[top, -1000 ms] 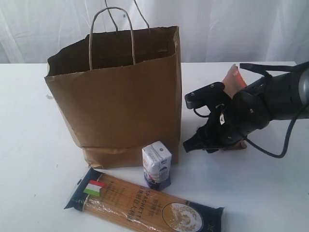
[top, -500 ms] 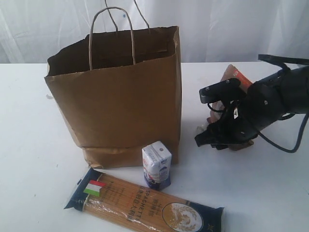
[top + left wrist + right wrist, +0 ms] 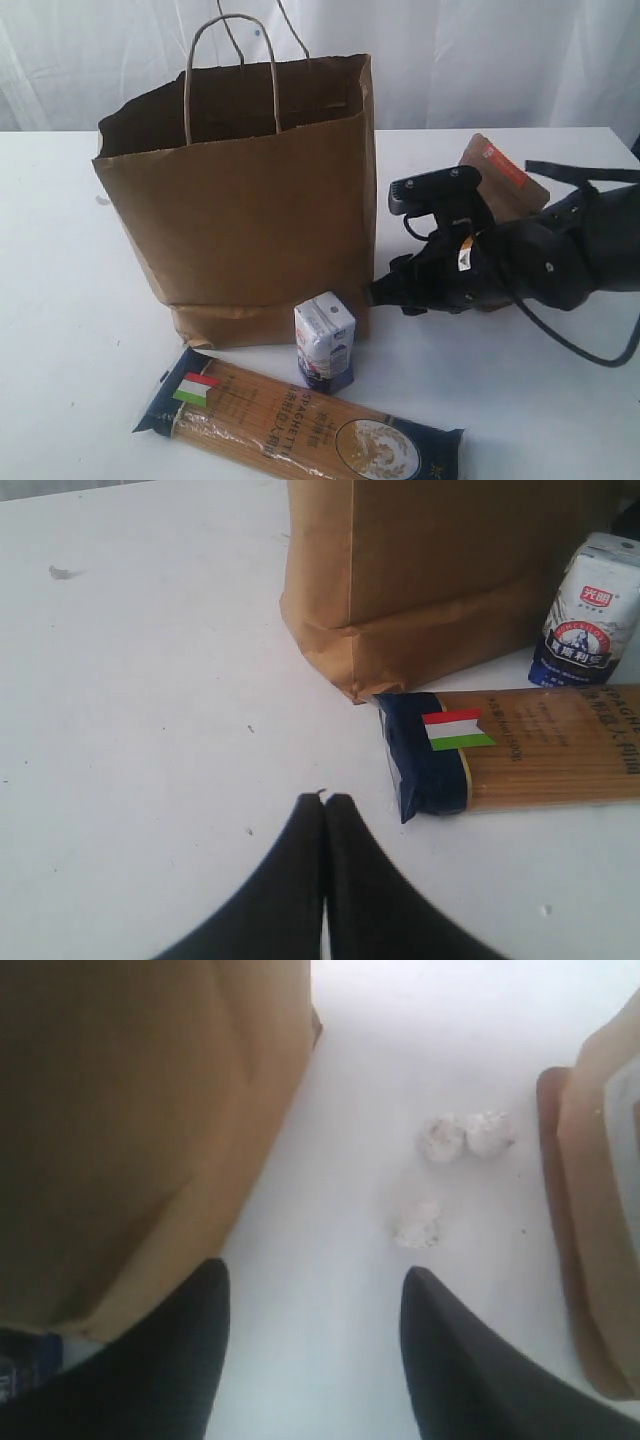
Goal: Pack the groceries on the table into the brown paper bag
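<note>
I see the brown paper bag (image 3: 240,200) standing open on the table (image 3: 60,300). My right gripper (image 3: 315,1280), jaws apart and empty, sits low beside its base and could shove it. The spaghetti packet (image 3: 300,420) lies in front, the brown pouch (image 3: 505,180) behind my arm, and the small carton (image 3: 325,340) by the bag's corner. My left gripper (image 3: 325,802) is pressed together.

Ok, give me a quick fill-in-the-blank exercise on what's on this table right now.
The left gripper is ____, holding nothing.
The right gripper is ____, empty, beside the brown paper bag.
The small carton stands between the bag and the long ____ packet.
Missing words: shut, open, spaghetti.
</note>
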